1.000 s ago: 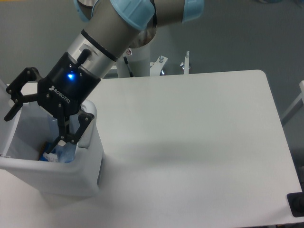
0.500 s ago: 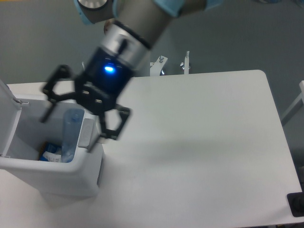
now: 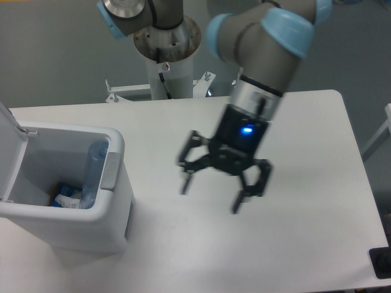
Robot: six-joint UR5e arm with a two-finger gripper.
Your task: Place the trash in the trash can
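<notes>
Gripper (image 3: 211, 195) hung over the middle of the table (image 3: 305, 244), fingers spread wide and pointing down toward the tabletop, nothing between them. Outline was motion-blurred; a blue indicator light showed on the black gripper body. The arm (image 3: 266, 43) came down to it from the upper right, grey with light blue joint caps.

Clear plastic bottle (image 3: 93, 174) was well apart from the gripper, off to the left, inside the trash can (image 3: 116, 201). It stood nearly upright, leaning against the can's right inner wall, long axis running top to bottom with a slight tilt. One end reached up near the rim; the other went down toward the floor of the can. Which end carried the cap could not be told.

The trash can was a white rectangular bin at the left end of the table, lid (image 3: 11, 140) hinged open and standing up at the far left edge. A grey tab (image 3: 109, 171) sat on the right rim, just beside the bottle. At the bottom of the can, touching the bottle's lower end, lay something white with blue on it (image 3: 64, 196); too small and shadowed to identify. The crumpled white wrapper could not be picked out separately.

Behind the table stood the robot's base column (image 3: 168, 55).
</notes>
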